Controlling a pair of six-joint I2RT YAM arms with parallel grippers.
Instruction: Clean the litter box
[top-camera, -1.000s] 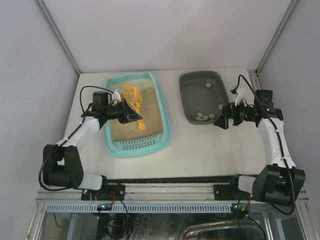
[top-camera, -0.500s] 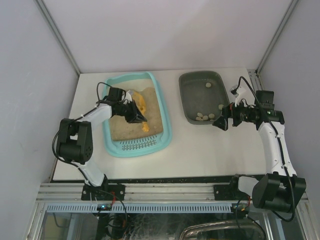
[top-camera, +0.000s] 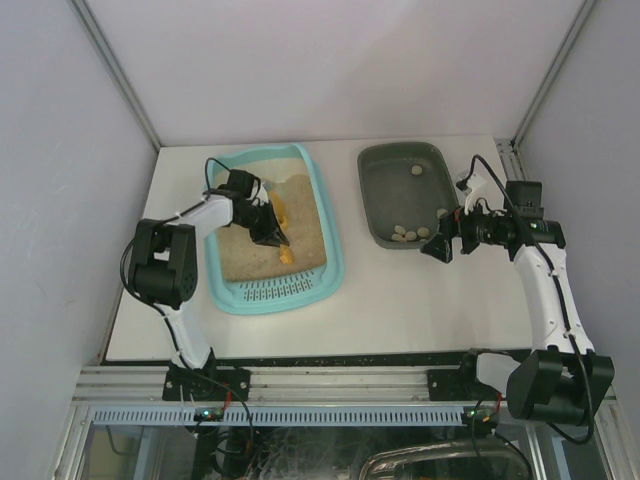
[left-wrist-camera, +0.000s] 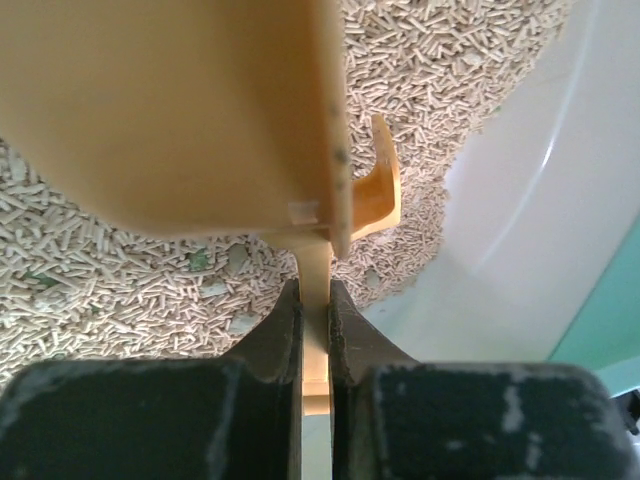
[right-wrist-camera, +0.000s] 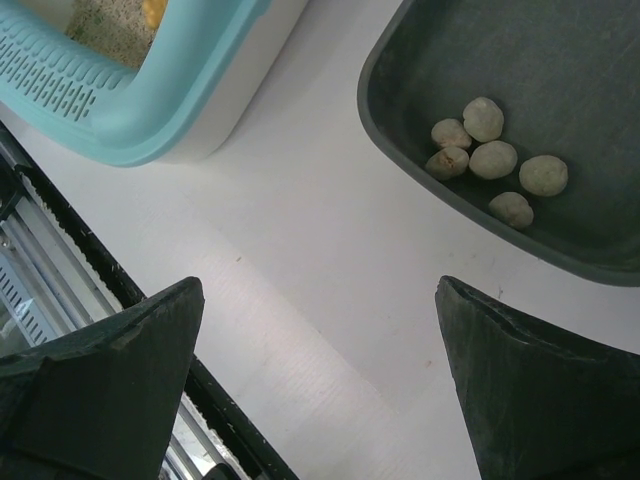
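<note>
Jaws of the left gripper (left-wrist-camera: 315, 300) were pressed on the thin handle of the orange scoop (left-wrist-camera: 180, 110). Those of the right gripper (right-wrist-camera: 318, 300) stood spread and empty over the white table (top-camera: 400, 300).

The litter box (top-camera: 336, 255) lay on the left half of the table with its grate end toward the arms, and the dark grey tray (top-camera: 385, 190) lay well apart to its right. The scoop hung inside the box, its blade just above the pellet litter (left-wrist-camera: 440, 90).

This looked like the scoop being set down on the litter to be let go. It would go best with the blade laid level, then the jaws opened slowly so the scoop stayed inside the rim.

By count there were two trays and one scoop. Six pale clumps (right-wrist-camera: 493, 158) showed clustered in the grey tray. The overhead view suggested two more lying apart, though they were too small to be sure of.
</note>
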